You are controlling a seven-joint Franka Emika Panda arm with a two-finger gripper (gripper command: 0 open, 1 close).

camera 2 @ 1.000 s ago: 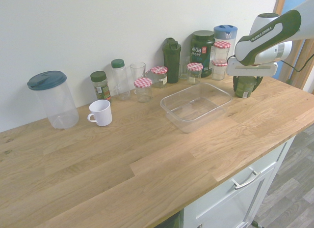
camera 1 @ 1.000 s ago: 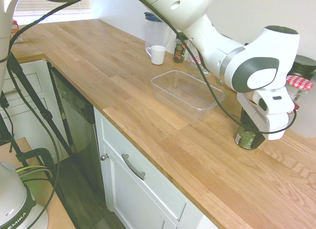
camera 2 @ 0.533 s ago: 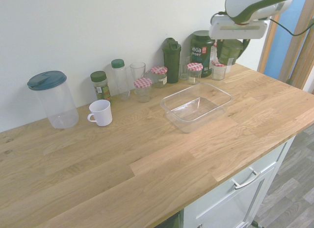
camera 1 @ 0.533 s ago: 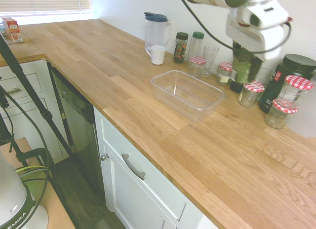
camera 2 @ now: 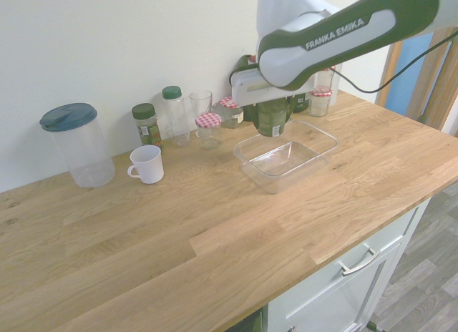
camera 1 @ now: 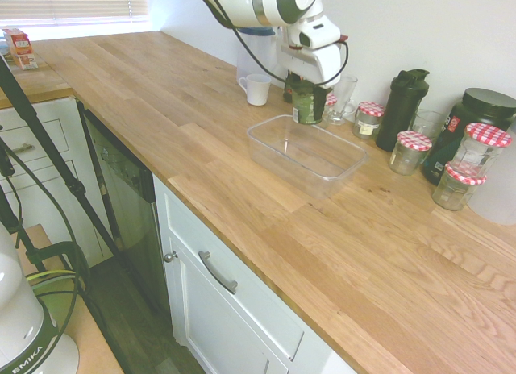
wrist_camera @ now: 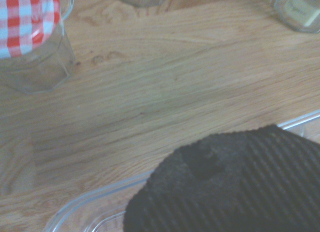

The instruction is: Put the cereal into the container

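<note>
Green cup gripped in the hand, upright

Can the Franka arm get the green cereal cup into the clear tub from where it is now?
Probably yes: the gripper holds the cereal cup above the clear tub, whose top is open.

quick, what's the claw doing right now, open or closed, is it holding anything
Claw: closed on the green cup of cereal, holding it up near the clear container.

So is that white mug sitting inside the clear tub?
No, the mug stands on the wooden counter, apart from the tub.
</note>
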